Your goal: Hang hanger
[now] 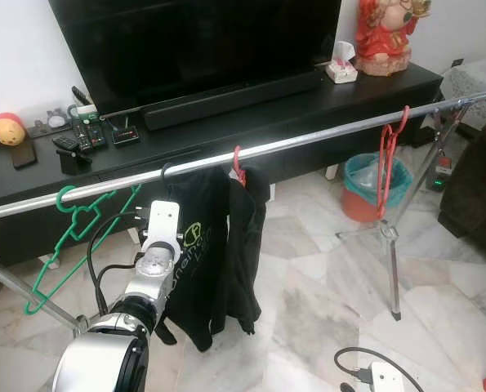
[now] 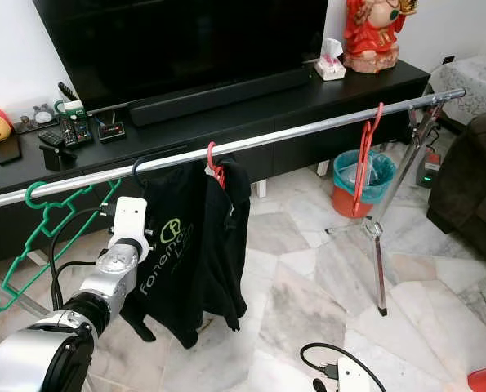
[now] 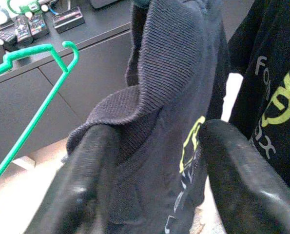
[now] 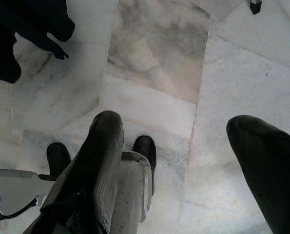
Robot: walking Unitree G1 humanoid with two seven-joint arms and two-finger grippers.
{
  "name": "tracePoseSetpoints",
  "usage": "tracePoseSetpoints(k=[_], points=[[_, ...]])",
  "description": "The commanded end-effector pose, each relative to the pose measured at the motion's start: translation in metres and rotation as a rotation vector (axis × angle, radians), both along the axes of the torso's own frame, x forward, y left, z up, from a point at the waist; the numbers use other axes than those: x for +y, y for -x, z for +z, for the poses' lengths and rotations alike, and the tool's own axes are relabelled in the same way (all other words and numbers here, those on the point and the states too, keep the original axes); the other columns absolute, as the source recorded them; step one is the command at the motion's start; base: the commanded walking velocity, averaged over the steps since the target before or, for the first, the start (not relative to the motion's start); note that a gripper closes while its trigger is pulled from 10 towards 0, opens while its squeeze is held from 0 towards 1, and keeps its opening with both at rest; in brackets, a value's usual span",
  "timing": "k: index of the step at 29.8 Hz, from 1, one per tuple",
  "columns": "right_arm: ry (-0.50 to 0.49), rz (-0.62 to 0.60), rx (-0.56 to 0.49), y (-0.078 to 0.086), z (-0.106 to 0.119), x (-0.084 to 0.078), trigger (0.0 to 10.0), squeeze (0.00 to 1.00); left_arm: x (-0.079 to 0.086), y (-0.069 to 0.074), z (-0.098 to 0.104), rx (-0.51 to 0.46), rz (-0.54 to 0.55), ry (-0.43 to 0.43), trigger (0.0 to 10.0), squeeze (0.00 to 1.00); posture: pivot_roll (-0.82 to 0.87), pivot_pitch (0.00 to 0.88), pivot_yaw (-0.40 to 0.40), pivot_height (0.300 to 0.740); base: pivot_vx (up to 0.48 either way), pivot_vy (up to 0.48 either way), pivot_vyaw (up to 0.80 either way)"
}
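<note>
I read whitish-grey lettering on the black t-shirt [image 2: 173, 261] running down its front; it starts "fone" under a round lime logo, and I can't make out the rest. In the left wrist view a second print shows "Fo" above a similar logo. The shirt hangs from the metal clothes rail [image 1: 308, 140] on a black hanger hook [image 1: 167, 171], with a red hanger [image 1: 238, 167] hooked just beside it under the dark cloth.

My left arm [image 1: 149, 273] is raised and stretched forward toward the rail, its white wrist block right in front of the shirt. The left gripper [image 3: 154, 161] has its jaws spread, one finger [image 3: 86, 180] on each side of a ribbed dark fold of the garment; I can't tell whether they touch it.

An empty green hanger [image 1: 71, 233] hangs on the rail on my left, close to the raised arm. Another red hanger [image 1: 387, 159] hangs well apart, near the far right end of the rail.

The right gripper [image 4: 183, 165] points down at the marble floor [image 4: 154, 58], jaws spread and holding nothing.

Behind the rail, the black TV cabinet [image 1: 226, 122] carries a soundbar [image 1: 234, 98], remotes [image 1: 83, 135], a tissue box [image 1: 341, 67] and a red figurine [image 1: 387, 34]. A teal-lined bin [image 1: 365, 186] stands on the floor.
</note>
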State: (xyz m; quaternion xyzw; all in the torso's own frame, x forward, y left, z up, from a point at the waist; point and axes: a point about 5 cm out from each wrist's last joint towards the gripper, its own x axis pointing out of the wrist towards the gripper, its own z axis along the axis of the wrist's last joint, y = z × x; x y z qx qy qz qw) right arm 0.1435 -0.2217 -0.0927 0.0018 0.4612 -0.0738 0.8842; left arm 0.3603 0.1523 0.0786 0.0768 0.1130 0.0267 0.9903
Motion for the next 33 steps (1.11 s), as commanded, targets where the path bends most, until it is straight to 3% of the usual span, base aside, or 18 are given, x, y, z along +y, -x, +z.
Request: tracePoseSetpoints(k=[1,3,5,8,9,10,17,19,25,30,31,33], points=[[-0.008,0.003,0.015,0.003,-0.002,0.003,10.0,0.00,0.005,0.000,0.002,-0.028,0.000,-0.021,10.0,0.73,-0.05,0.006,0.082,0.740,0.000,0.000,0.00],[-0.008,0.002,0.015,0.003,-0.002,0.003,10.0,0.00,0.008,0.001,0.004,-0.052,-0.001,-0.034,10.0,0.73,-0.05,0.006,0.082,0.740,0.000,0.000,0.00],[-0.007,0.000,0.014,0.003,-0.002,0.003,10.0,0.00,0.011,0.003,0.004,-0.075,-0.004,-0.042,10.0,0.79,-0.05,0.005,0.082,0.740,0.000,0.000,0.00],[-0.006,0.000,0.013,0.003,-0.002,0.002,10.0,0.00,0.016,0.007,0.005,-0.119,-0.004,-0.035,10.0,0.73,-0.04,0.005,0.082,0.740,0.000,0.000,0.00],[-0.006,0.000,0.013,0.003,-0.002,0.002,10.0,0.00,0.018,0.009,0.006,-0.135,-0.002,-0.037,10.0,0.62,-0.04,0.005,0.082,0.740,0.000,0.000,0.00],[-0.005,0.001,0.013,0.003,-0.002,0.002,10.0,0.00,0.021,0.012,0.006,-0.166,0.001,-0.033,10.0,0.02,-0.04,0.005,0.082,0.740,0.000,0.000,0.00],[-0.004,0.004,0.012,0.002,-0.001,0.002,10.0,0.00,0.027,0.023,0.006,-0.234,-0.010,-0.028,10.0,0.00,-0.04,0.003,0.080,0.740,0.000,0.000,0.00],[-0.002,0.004,0.009,0.002,-0.001,0.002,10.0,0.00,0.030,0.036,0.001,-0.262,-0.018,-0.030,10.0,0.00,-0.04,0.000,0.079,0.740,0.000,0.000,0.00],[-0.001,0.000,0.005,0.001,-0.001,0.002,10.0,0.00,0.026,0.046,-0.004,-0.279,-0.060,-0.049,10.0,0.00,-0.04,0.000,0.080,0.740,0.000,0.000,0.00],[0.001,-0.003,0.004,0.002,-0.001,0.001,10.0,0.00,0.037,0.061,-0.012,-0.281,-0.035,-0.056,10.0,0.00,-0.04,0.000,0.079,0.740,0.000,0.000,0.00],[0.003,0.000,0.006,0.002,-0.001,0.001,10.0,0.00,0.042,0.072,-0.015,-0.274,-0.046,-0.070,10.0,0.00,-0.04,0.000,0.078,0.740,0.000,0.000,0.00],[0.003,0.000,0.006,0.002,-0.001,0.001,10.0,0.00,0.042,0.073,-0.016,-0.272,-0.052,-0.072,10.0,0.00,-0.04,0.000,0.078,0.740,0.000,0.000,0.00]])
